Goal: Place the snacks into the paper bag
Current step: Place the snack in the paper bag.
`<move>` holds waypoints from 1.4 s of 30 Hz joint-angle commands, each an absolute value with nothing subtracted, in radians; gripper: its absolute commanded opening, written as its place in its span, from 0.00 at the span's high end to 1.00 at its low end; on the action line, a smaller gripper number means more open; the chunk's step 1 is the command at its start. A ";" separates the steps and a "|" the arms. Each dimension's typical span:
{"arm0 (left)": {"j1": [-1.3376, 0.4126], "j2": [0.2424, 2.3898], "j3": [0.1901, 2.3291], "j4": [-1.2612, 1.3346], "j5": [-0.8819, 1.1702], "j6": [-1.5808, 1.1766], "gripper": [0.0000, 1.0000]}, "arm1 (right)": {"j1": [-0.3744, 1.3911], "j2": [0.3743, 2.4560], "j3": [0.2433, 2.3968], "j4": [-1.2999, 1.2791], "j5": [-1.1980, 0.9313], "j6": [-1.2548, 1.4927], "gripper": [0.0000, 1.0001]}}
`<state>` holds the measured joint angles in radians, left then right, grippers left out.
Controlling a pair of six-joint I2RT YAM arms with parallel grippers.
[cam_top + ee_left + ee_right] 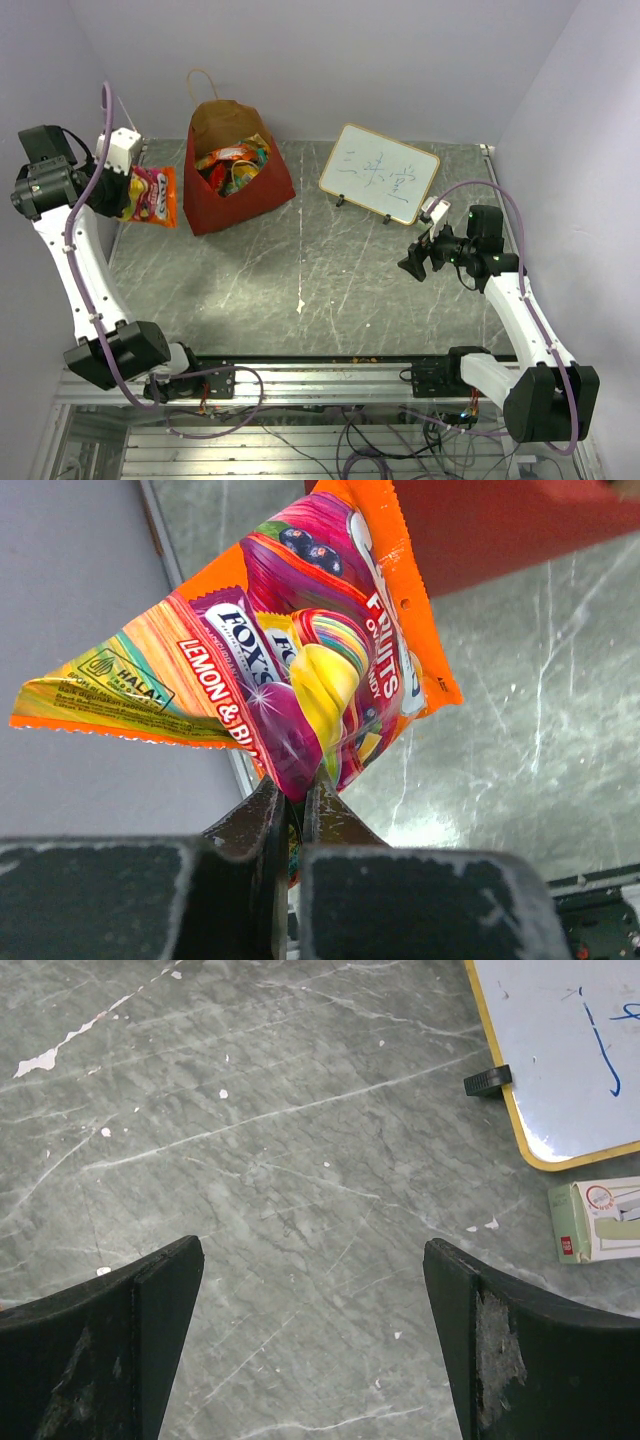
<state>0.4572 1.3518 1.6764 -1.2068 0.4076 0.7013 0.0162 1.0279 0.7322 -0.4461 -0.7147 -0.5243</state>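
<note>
The left fingers [252, 828] are pinched almost shut on the bottom edge of a candy packet [300, 650]. It stands up out of them, clear of the desk [300, 260]. A grip on one seam lets the rest of the packet hang free, so I judge it can go mouth-first into the bag [240, 205] without the fingers having to follow it far. The packet is orange-edged, printed with purple and yellow sweets. It reads "FOX'S" twice, "FRUITS" down one side, "LEMON & BLA…" running off behind a fold, and a small "HALAL" mark near one corner.

The packet is just left of the bag and near its rim height, not yet over the opening. The bag stands open with its handle up, and other snacks [235, 165] already lie inside, so this one looks like the last loose one. The move it needs is a short carry rightward over the mouth.

The right fingers [150, 1310] are spread wide and hold nothing, parked low over bare desk well right of the bag, out of the way. A whiteboard [380, 172] stands between them and the bag. Its blue writing is too loose for me to read. A small white box [597, 1220] lies beside the board.
</note>
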 commanded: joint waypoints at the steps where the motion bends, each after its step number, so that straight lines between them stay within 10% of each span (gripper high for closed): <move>1: 0.431 1.341 1.787 -1.153 0.460 0.558 0.93 | 0.011 1.005 0.718 -0.438 -0.723 -0.537 0.07; 42: -0.005 1.682 2.023 -0.739 0.199 0.049 0.93 | 0.009 1.009 0.713 -0.433 -0.711 -0.535 0.05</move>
<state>0.0025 1.6611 1.9537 -0.7746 0.2386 0.0940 0.0162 1.0214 0.7254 -0.4461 -0.7136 -0.5312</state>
